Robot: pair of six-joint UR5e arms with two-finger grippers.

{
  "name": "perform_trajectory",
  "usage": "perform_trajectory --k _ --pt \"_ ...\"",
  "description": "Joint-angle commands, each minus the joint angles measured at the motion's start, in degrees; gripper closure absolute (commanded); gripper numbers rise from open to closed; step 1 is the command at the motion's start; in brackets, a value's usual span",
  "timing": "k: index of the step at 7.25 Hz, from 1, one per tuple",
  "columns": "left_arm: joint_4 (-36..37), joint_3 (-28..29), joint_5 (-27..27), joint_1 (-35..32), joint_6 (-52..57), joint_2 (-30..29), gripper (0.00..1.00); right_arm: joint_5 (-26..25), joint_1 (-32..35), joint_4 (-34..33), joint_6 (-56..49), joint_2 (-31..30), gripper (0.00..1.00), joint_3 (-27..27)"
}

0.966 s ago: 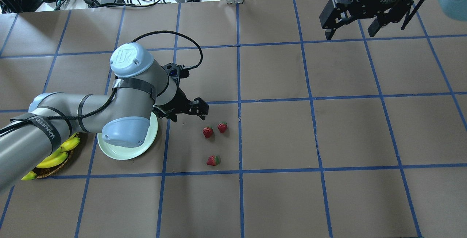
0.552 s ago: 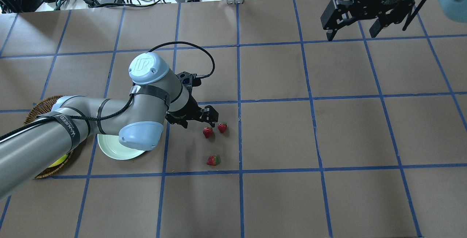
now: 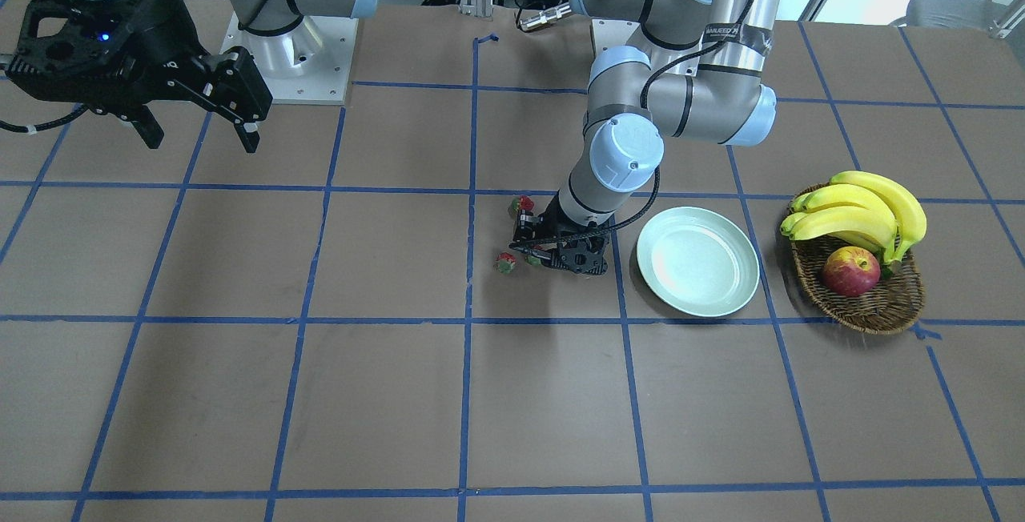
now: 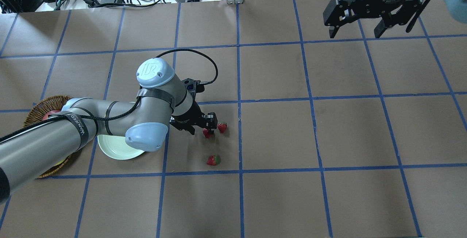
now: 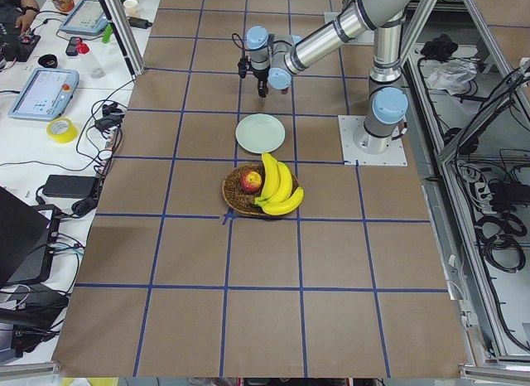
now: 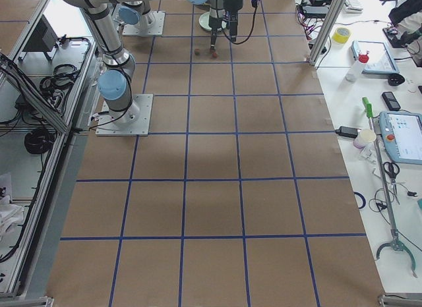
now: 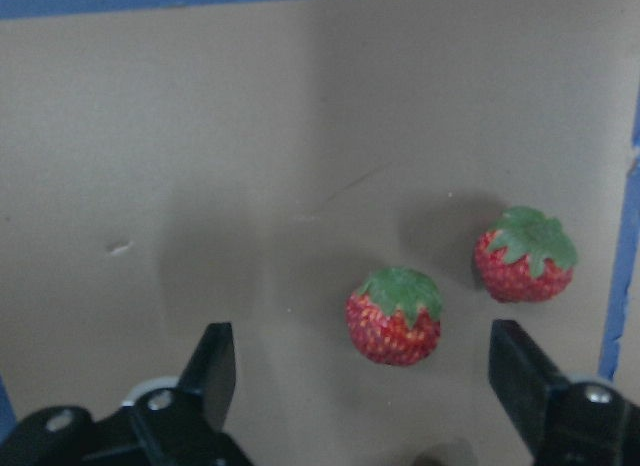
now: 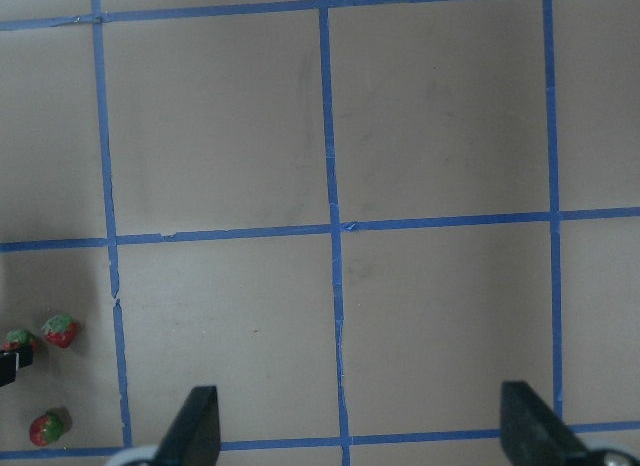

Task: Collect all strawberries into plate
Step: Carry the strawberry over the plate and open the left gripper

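Finding: all three strawberries (image 4: 222, 127) lie on the table (image 4: 328, 128), none in the plate (image 3: 725, 306). Two sit close together without touching. The third berry (image 4: 213, 160) lies apart, nearer my base. The plate holds nothing and stands near the pair, on my left side.

My left gripper (image 4: 203, 127) hangs low over the pair, jaws spread wide. The inner berry (image 7: 393, 316) is between them, untouched and off-centre. The outer berry (image 7: 524, 254) is just beside one finger.

My right gripper (image 4: 354, 33) is raised and well apart, jaws spread, carrying nothing.

Judgement: the first pick is in hand, at approach. Next I should centre on the inner berry, lower, and close gently without knocking its neighbour.
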Motion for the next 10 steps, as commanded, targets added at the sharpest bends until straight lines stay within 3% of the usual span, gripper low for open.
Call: perform_trajectory --k 1,2,5,6,8,10 --pt "-0.3 -0.3 0.0 0.0 0.0 -0.1 0.74 0.2 0.0 0.0 0.6 -0.1 0.0 0.0" --pt "-0.3 0.0 -0.1 0.0 -0.1 -0.1 1.0 0.2 0.0 0.0 0.6 -0.1 0.0 0.0" --pt "-3.7 3.6 1.7 1.1 -4.0 2.6 1.0 0.2 0.0 0.0 0.6 -0.1 0.0 0.0" --pt "-9.0 7.9 7.7 3.3 -4.0 3.8 1.0 0.2 0.0 0.0 0.6 -0.1 0.0 0.0" --pt "-17.0 13.7 13.5 9.4 0.6 4.4 1.0 0.2 0.0 0.0 0.6 -0.1 0.0 0.0" --pt "-18.1 13.0 13.9 17.6 9.6 4.2 1.0 0.2 0.0 0.0 0.6 -0.1 0.0 0.0"
